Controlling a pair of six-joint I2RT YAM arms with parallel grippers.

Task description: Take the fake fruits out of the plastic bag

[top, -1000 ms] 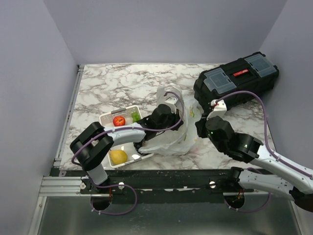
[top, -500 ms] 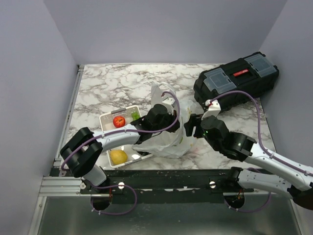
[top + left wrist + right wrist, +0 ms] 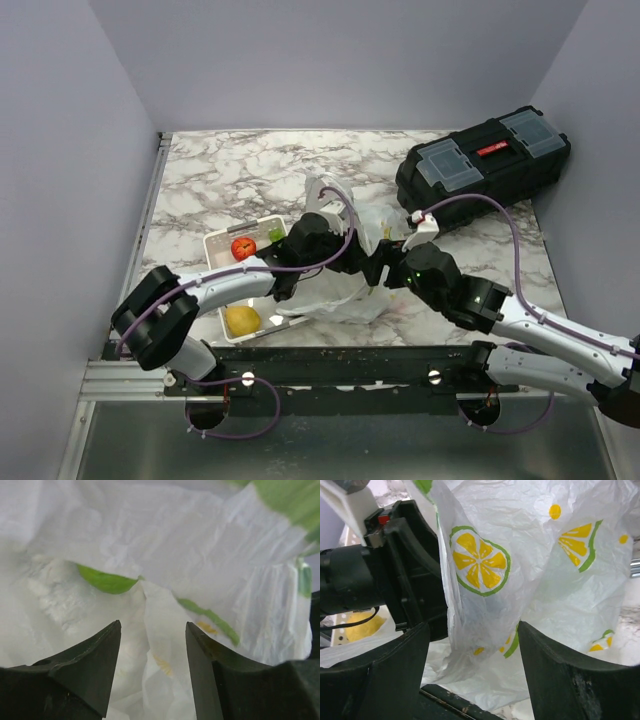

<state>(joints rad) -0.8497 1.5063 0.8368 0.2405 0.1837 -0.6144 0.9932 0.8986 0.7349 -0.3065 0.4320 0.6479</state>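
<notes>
The plastic bag point(image 3: 340, 292) is white and crinkly with lemon-slice prints, and lies crumpled at the table's middle front. My left gripper point(image 3: 345, 262) is open and pressed into its top; in the left wrist view point(image 3: 153, 623) a fold of the bag point(image 3: 160, 645) stands between the open jaws. My right gripper point(image 3: 386, 268) is open at the bag's right side; in the right wrist view point(image 3: 472, 625) a hanging fold point(image 3: 480, 575) lies between the jaws. No fruit shows inside the bag. A small green fruit point(image 3: 276, 236) lies in the tray.
A white tray point(image 3: 216, 243) left of the bag holds a red apple point(image 3: 243, 247) and a yellow pear-like fruit point(image 3: 241, 320). A black toolbox point(image 3: 485, 165) stands at the back right. Purple walls enclose the marble table.
My right gripper has moved left up against the bag. My left gripper has shifted left and slightly up at the bag, and the bag has bunched up between the two.
</notes>
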